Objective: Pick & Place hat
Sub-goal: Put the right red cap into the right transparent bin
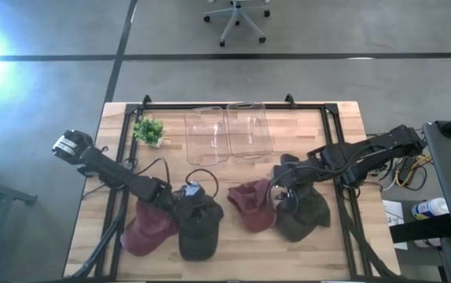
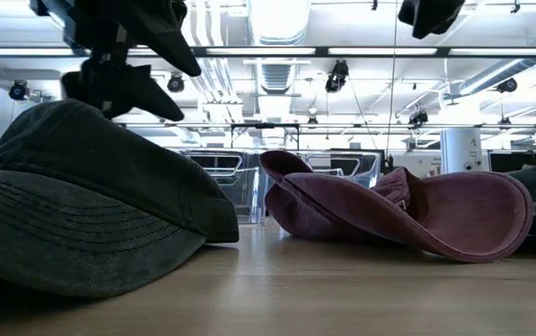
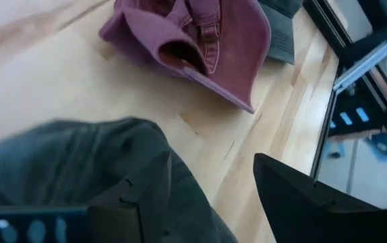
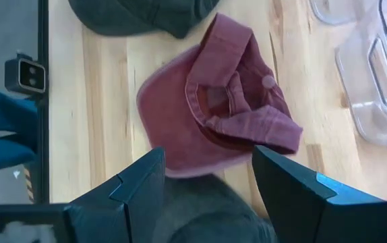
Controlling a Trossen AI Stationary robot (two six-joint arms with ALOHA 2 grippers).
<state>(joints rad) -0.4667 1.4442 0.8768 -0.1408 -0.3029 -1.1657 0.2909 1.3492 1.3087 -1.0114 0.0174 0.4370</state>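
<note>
The left tool (image 1: 188, 196) hangs with its fingers spread apart, just above a dark olive-green cloth cap (image 1: 199, 226) on the pale wooden surface (image 1: 233, 251); whether a finger (image 3: 146, 196) brushes the cloth is hard to tell. Touching that cap, on the side away from the other arm, lies a maroon cloth cap (image 1: 145, 232). The right tool (image 1: 282, 189) is likewise released, gripping nothing, poised over a second dark green cap (image 1: 304, 214). Just ahead of its fingers (image 4: 294, 189), between the two tools, a second maroon cap (image 4: 217, 111) lies upside down with its strap showing. Beyond both tools stand two clear plastic bins (image 1: 227, 132) side by side, with a small green plant (image 1: 148, 130) beside them.
</note>
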